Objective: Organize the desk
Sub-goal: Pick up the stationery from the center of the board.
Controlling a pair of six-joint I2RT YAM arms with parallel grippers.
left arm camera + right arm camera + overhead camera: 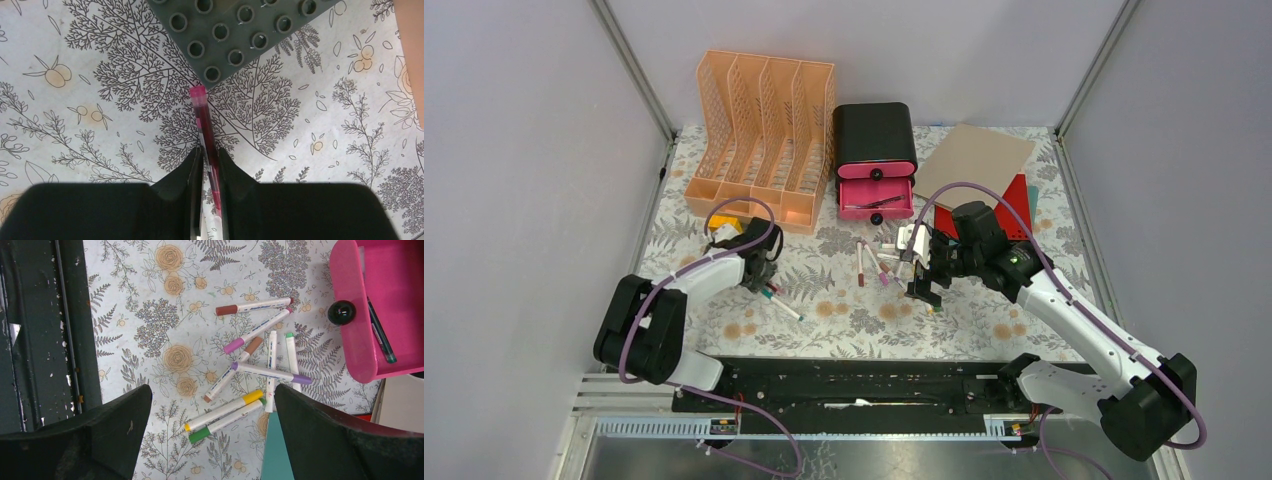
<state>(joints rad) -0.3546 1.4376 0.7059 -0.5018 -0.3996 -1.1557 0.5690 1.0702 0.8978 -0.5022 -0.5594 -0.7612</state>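
Top view: your counter [724,320] fills the frame floor. It is a flat rectangle under pale cloth printed with ferns and flowers, with a metal frame edge. An orange slotted plastic file rack [764,130] stands back left. A black drawer box [875,160] stands just beside it, its lower pink drawer pulled out. A flat brown cardboard sheet [979,160] lies back right, and loose markers [874,262] lie mid-counter. Your left fingers [762,272] are low on the cloth in front of the rack; the grip can't be read from up here. Your right fingers [922,290] sit by the marker pile.

Left wrist: only here is the grip clear. The fingers are pinched together on a red marker [204,125] with a translucent barrel. Its pink end is at the corner of a grey studded baseplate [235,30], which the top view doesn't show.

Right wrist: your fingers are spread wide with nothing between them, above the markers. The markers have white barrels and brown, magenta, purple, yellow and green caps, some crossing each other. At top right are the glossy pink drawer [350,340], its round black knob [342,312] and a dark pen [380,332] lying inside. The pen is a mere sliver in the top view.
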